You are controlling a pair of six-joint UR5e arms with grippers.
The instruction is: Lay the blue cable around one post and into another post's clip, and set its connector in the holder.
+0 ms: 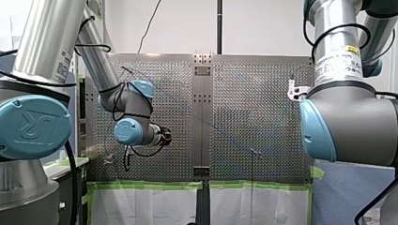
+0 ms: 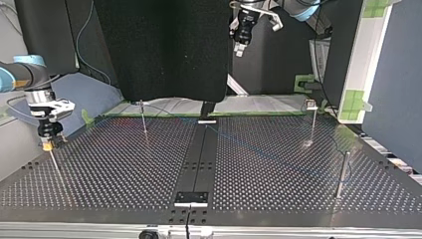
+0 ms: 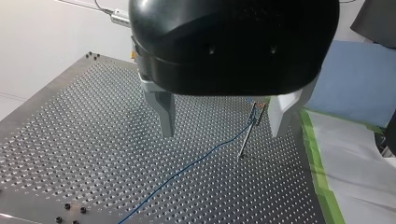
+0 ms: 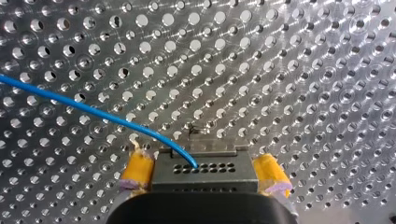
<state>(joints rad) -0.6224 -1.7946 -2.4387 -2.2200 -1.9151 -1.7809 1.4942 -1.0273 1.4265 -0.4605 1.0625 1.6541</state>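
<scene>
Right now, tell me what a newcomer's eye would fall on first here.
The blue cable stands out bright against the perforated table. In the right wrist view it runs into the dark connector between the yellow pads of my right gripper. Next comes my left gripper, black and wide open, hanging above the table in the left wrist view.

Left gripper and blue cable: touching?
Apart. The left wrist view shows my left gripper open, clear above the blue cable lying on the table.
</scene>
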